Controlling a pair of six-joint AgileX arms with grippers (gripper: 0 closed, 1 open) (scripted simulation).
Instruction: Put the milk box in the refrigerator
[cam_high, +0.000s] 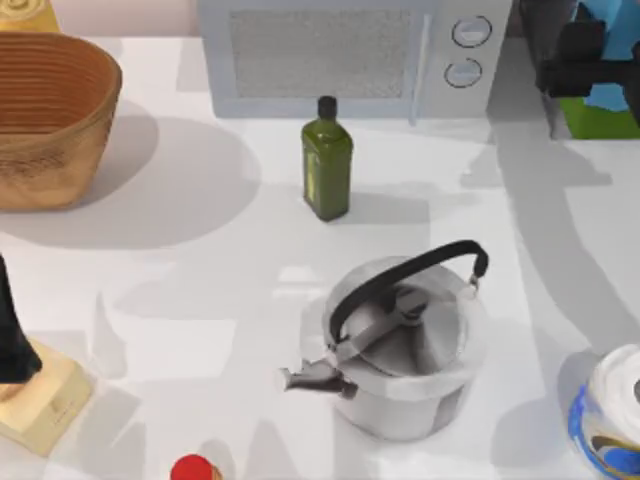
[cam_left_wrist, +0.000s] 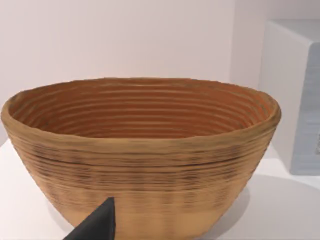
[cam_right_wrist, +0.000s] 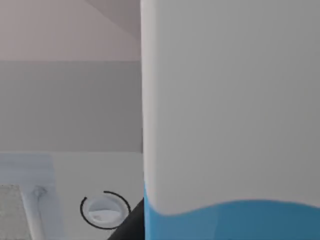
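- Two open stretches on the worktop: a broad bare patch left of centre between basket and kettle, and a narrower strip along the right edge below the back right corner.
- Crowded back edge: woven basket at the back left corner, grey microwave along the middle of the back edge, dark green bottle standing upright just in front of it.
- Metal kettle with black handle near the front edge, right of centre, spout turned to the left.
- Front edge lined with smaller things: red cap at the front, beige block near the front left corner, blue-and-white container at the front right corner.
- Left arm parked low at the left edge; dark fingertip seen by the left wrist camera in front of the basket; open or shut cannot be told.
- Right gripper at the back right corner, raised, clenched on the milk box.
- Milk box at that back right corner, beside the microwave's dials, its blue and green showing around the dark gripper from above; white upper face and blue band pressed close against the right wrist camera.
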